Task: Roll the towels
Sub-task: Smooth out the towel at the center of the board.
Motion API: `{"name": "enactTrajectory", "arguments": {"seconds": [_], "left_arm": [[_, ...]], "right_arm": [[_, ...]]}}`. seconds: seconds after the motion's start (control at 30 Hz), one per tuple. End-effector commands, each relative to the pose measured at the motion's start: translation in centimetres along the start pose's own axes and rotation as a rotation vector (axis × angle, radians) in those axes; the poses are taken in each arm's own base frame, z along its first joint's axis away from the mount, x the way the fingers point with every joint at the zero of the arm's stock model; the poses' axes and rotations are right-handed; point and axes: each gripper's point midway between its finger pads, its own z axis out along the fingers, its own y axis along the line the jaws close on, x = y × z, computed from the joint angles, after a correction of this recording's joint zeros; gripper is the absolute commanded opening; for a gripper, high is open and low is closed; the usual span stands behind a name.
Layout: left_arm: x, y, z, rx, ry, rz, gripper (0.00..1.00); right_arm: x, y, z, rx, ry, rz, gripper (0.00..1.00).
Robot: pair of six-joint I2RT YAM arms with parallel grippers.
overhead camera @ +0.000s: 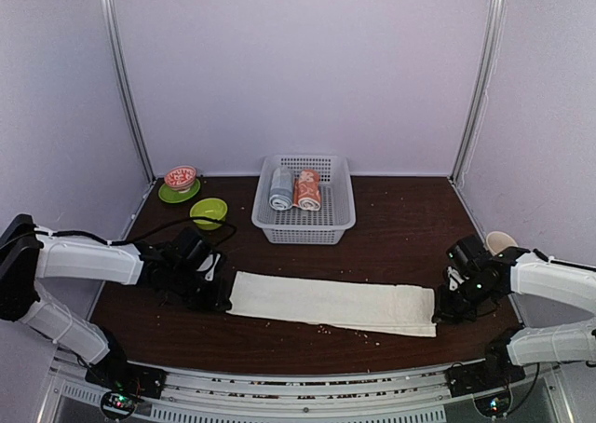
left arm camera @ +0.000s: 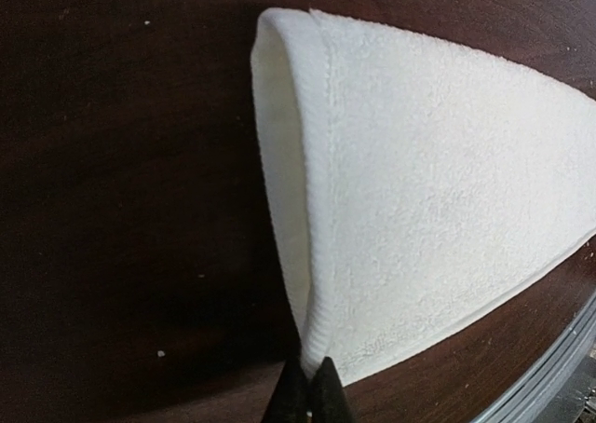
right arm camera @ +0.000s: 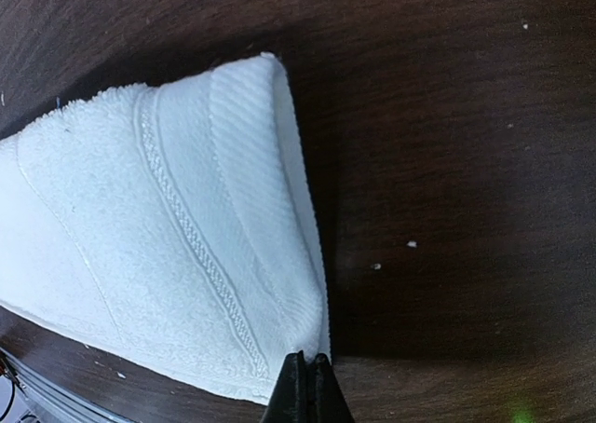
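Roughly, the job looks half done. The orange towel (overhead camera: pixel 308 190) lies as a tight roll in the basket (overhead camera: pixel 303 233) at the back of the surface (overhead camera: pixel 400 227), touching a grey-blue roll (overhead camera: pixel 280 188) on its left, so that one seems finished and put away.

The white towel (overhead camera: pixel 331 304) is not rolled at all. It lies flat near the front edge of the surface, folded lengthwise into a long narrow strip that runs from one arm to the other. The left tool (overhead camera: pixel 220 293) is at the strip's left end and the right tool (overhead camera: pixel 447 304) at its right end.

Each wrist view shows the fingers closed to a thin point on the near corner of the end hem. Cloth is pinched between the tips, and the hem beside them stands a little off the wood. So both tools are closed tight, each gripping a corner of the white towel.

What is left, on this reading, is the whole rolling of the strip from one end to the other. After that the roll probably goes into the basket, where there is room to the right of the orange one.
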Motion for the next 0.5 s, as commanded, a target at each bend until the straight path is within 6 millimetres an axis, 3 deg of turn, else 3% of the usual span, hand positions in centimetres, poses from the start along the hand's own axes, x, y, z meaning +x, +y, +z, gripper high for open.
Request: {"name": "enactTrajectory", "arguments": {"seconds": [0.0,0.03,0.13,0.23,0.33,0.47], "left_arm": [[-0.6,0.3,0.3,-0.019,0.001,0.012,0.0],[-0.6,0.2,0.4,-0.021,0.006,0.017,0.0],[-0.7,0.2,0.4,-0.029,0.018,0.035,0.19],[-0.9,-0.2,-0.3,-0.03,0.022,0.064,0.35],[-1.7,-1.1,-2.2,-0.019,0.002,0.109,0.46],[-4.1,-3.7,-6.1,0.023,-0.082,0.179,0.52]], "right_arm": [[2.0,-0.7,0.8,0.011,0.083,0.012,0.0],[2.2,-0.7,0.9,0.009,0.09,0.013,0.0],[2.4,-0.4,0.7,-0.003,0.103,0.003,0.29],[1.7,0.2,-0.5,-0.009,0.083,-0.008,0.49],[0.1,1.2,-2.6,-0.013,0.02,-0.031,0.57],[-3.4,2.2,-5.2,0.001,-0.132,-0.033,0.57]]}}
